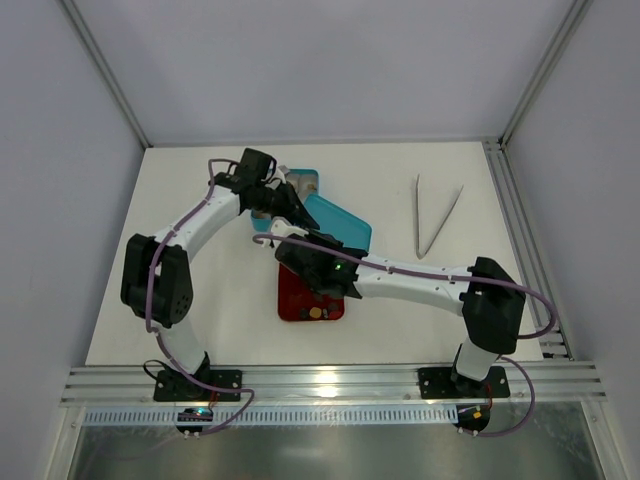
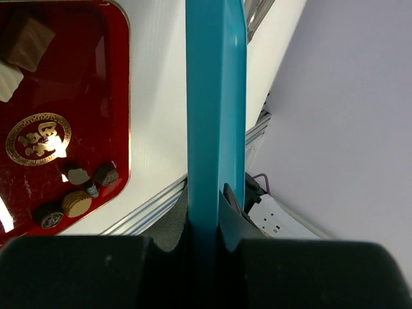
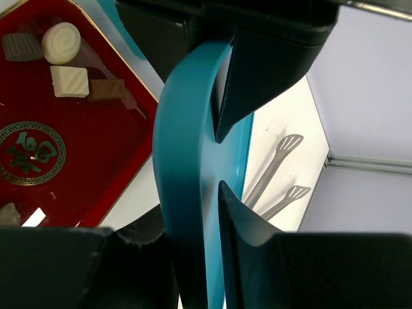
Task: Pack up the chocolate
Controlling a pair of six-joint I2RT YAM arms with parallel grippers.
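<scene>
top external: left pincer, right pincer converge, clamping teal lid.

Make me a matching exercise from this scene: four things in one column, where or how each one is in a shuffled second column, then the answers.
Things:
1. teal tray
2. red tray
3. metal tongs
4. chocolates

Places or states:
A. lying untouched on the right side of the table
B. held on edge, clamped by the left gripper and the right gripper
C. flat on the table, round emblem on its floor
D. loose inside the red tray

Pairs: 1-B, 2-C, 3-A, 4-D
</scene>
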